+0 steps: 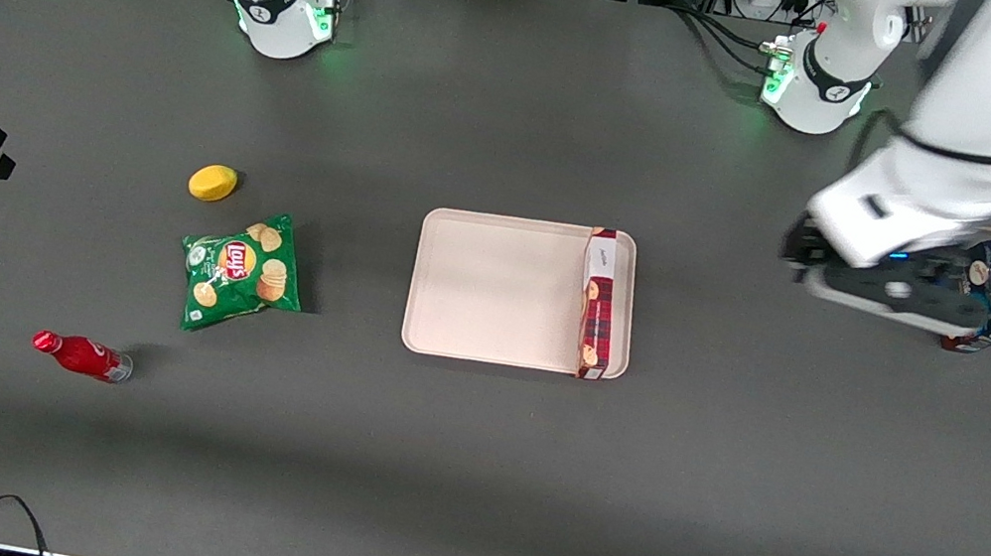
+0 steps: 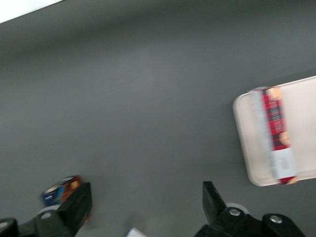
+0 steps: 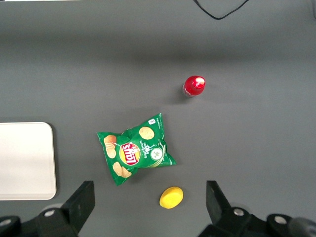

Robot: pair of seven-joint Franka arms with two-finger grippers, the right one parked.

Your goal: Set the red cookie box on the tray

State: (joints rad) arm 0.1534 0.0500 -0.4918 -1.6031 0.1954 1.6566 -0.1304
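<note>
**Red cookie box resting on tray; gripper empty and away from it**

The red cookie box (image 1: 598,304) lies inside the tray (image 1: 494,288), along the short rim at the tray's 3 o'clock edge in the front view. Its length spans nearly the whole short side, white end section toward 12 o'clock. It appears to stand on a narrow side, close against the rim; whether it touches the rim cannot be told. The rest of the tray floor is bare, so the box sits at the edge nearest the working arm, probably the shortest reach.

The gripper (image 2: 145,202) hovers above the dark blue cookie box (image 1: 990,300), well apart from the tray toward the working arm's end. The wrist view shows its fingers (image 2: 213,198) spread wide with only table and the white corner of a small object between them; it grips nothing.

Judgement: placement looks complete.
</note>
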